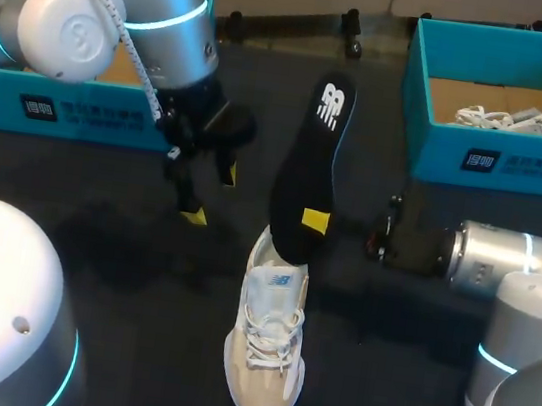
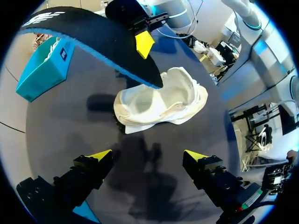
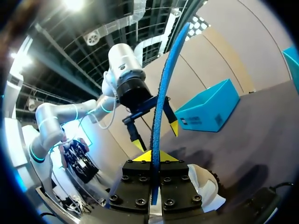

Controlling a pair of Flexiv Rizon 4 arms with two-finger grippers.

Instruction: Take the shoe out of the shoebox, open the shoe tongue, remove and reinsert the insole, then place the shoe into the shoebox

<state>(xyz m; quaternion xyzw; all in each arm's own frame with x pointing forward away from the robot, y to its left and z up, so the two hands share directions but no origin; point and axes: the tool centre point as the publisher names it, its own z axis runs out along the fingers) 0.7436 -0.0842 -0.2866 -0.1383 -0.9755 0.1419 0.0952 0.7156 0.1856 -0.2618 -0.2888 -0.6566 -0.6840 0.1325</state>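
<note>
A beige and white shoe (image 1: 266, 349) stands on the dark table, its opening toward the far side. A black insole (image 1: 313, 158) with a blue underside stands nearly upright over it, lower end at the shoe's opening. My right gripper (image 1: 315, 221) is shut on the insole's lower part. In the right wrist view the insole (image 3: 166, 88) rises edge-on from between the shut right gripper (image 3: 152, 156), with the shoe (image 3: 205, 184) underneath. My left gripper (image 1: 210, 192) hangs open and empty to the shoe's left. In its own view the left gripper (image 2: 148, 156) faces the shoe (image 2: 161, 100) and insole (image 2: 93, 35).
A teal shoebox (image 1: 499, 159) at the back right holds another pale shoe (image 1: 525, 120). A second teal shoebox (image 1: 62, 108) stands at the back left, behind my left arm. Dark bare table lies around the shoe.
</note>
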